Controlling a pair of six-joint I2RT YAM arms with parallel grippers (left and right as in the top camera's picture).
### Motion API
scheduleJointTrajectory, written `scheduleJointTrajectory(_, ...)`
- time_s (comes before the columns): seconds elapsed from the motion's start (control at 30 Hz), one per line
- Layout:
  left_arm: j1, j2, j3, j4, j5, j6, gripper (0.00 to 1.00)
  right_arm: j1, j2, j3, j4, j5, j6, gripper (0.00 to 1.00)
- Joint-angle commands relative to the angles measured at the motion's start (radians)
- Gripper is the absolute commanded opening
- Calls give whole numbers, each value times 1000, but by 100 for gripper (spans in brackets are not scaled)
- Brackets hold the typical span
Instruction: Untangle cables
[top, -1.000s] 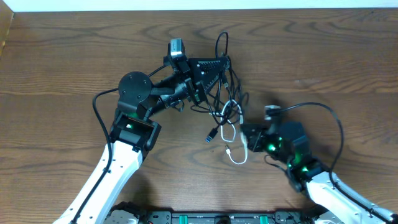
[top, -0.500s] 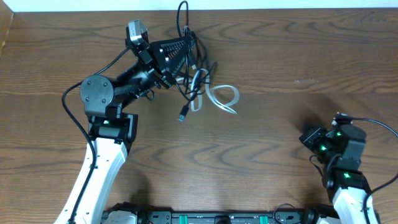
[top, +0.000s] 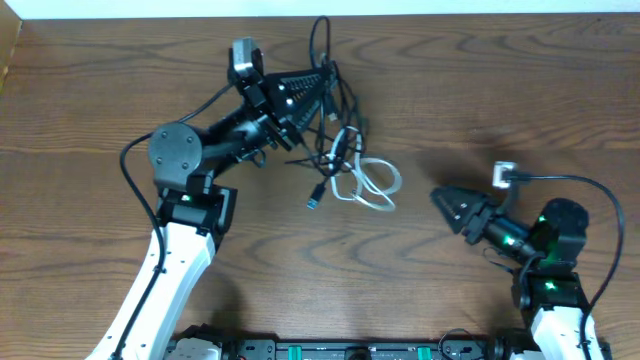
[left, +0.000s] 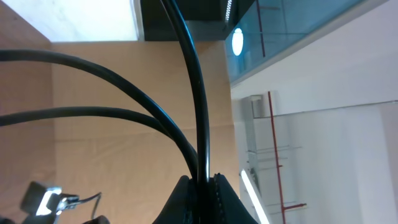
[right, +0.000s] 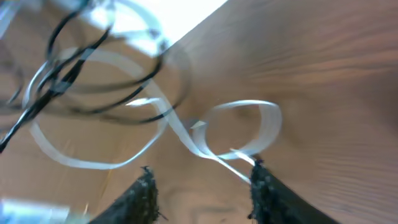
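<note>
Pinching a strand of the black cables (top: 340, 138) in the left tool (top: 326, 74), upper centre of the overhead frame; fingers pressed together on it in the wrist view. Tangle hanging down from there clear of the surface (top: 520, 90). White cable (right: 249, 103) looped at centre, crossing the black ones. Right tool (top: 442, 198) spread, right of centre, pointing toward the white loop, near it but apart.

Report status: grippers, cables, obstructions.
Left gripper shut on thin black cable. Right gripper open, empty, facing looped flat white cable. Both cables intertwined. No obstruction seen.
</note>
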Motion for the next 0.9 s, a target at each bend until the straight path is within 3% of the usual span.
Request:
scheduleJointTrajectory(0.0,-29,-10,22,12,-47,-34,8,95,-4,3,19,-8,-3,48)
scheduleJointTrajectory(0.4,-125,-10,22,13,-78,-86,8,360,75,3,116,262,49,48)
scheduleJointTrajectory(0.63,-183,-10,22,13,-88,-86,8,434,179,3,200,392,170,42)
scheduleJointTrajectory(0.87,-202,-10,22,12,-85,-85,8,463,252,3,381,367,241,38)
